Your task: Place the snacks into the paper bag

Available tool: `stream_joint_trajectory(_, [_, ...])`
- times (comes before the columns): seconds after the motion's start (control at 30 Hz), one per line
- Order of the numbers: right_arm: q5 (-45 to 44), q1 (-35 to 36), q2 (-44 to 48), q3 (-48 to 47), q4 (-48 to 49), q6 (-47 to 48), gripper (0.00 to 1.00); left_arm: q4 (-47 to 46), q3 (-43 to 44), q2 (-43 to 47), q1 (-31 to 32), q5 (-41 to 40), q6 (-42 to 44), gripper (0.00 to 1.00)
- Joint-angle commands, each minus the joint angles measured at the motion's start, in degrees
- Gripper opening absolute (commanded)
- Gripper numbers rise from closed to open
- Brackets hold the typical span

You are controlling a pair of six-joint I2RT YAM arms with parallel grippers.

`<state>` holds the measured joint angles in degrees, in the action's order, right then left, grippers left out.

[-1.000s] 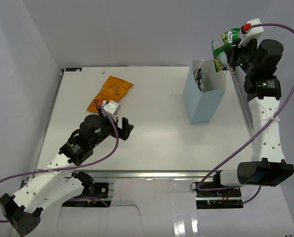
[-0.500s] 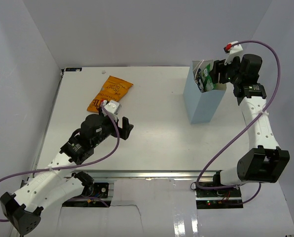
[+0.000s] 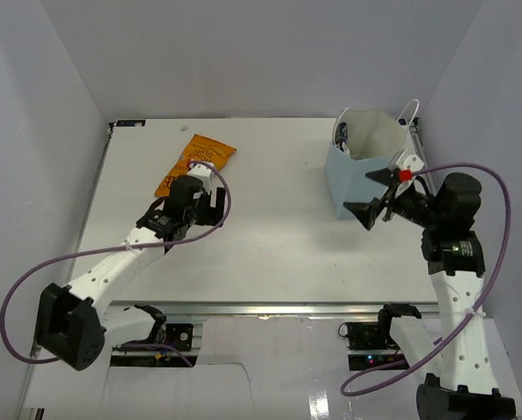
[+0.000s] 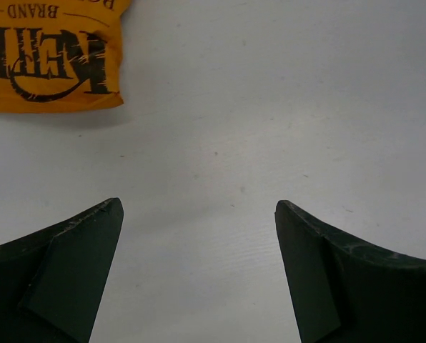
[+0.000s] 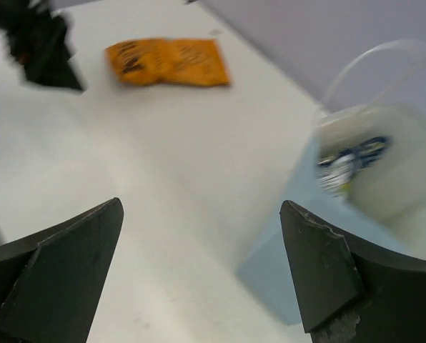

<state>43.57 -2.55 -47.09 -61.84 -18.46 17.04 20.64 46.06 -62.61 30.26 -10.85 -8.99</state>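
Both pincers are spread wide with nothing in them. The left gripper (image 3: 207, 206) hovers just short of the orange chip bag (image 3: 195, 164), which lies flat near the desk's far edge, left of middle. The right gripper (image 3: 372, 194) is right beside the light-blue paper bag (image 3: 359, 184), which stands upright by the far right corner with a blue-and-white packet (image 5: 349, 161) inside.

Sits white and matte as a table (image 3: 278, 192) walled by pale grey panels (image 3: 243, 52) on three sides (a tiny white speck (image 3: 184, 125) near the far edge), fronted by a metal rail (image 3: 270, 307).
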Motion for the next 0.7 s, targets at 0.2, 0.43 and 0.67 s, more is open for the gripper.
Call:
stream_joint_trajectory(0.2, [24.4,0.3,3.2,18.2,-5.5,7.9,0.95,2.6,24.7,-26.9,-6.4,-8.4,7.0,0.98])
stream_joint_trajectory(0.43, [22.3,0.9,4.4,20.5,-1.8,5.4,0.96,3.3,42.7,-46.5,-6.8,-15.3,18.1,0.88])
stream_joint_trajectory(0.67, [20.3,2.1,3.8,20.9,-1.6,5.3,0.96,3.1,49.5,-56.1,-7.6,-19.0,20.0,0.87])
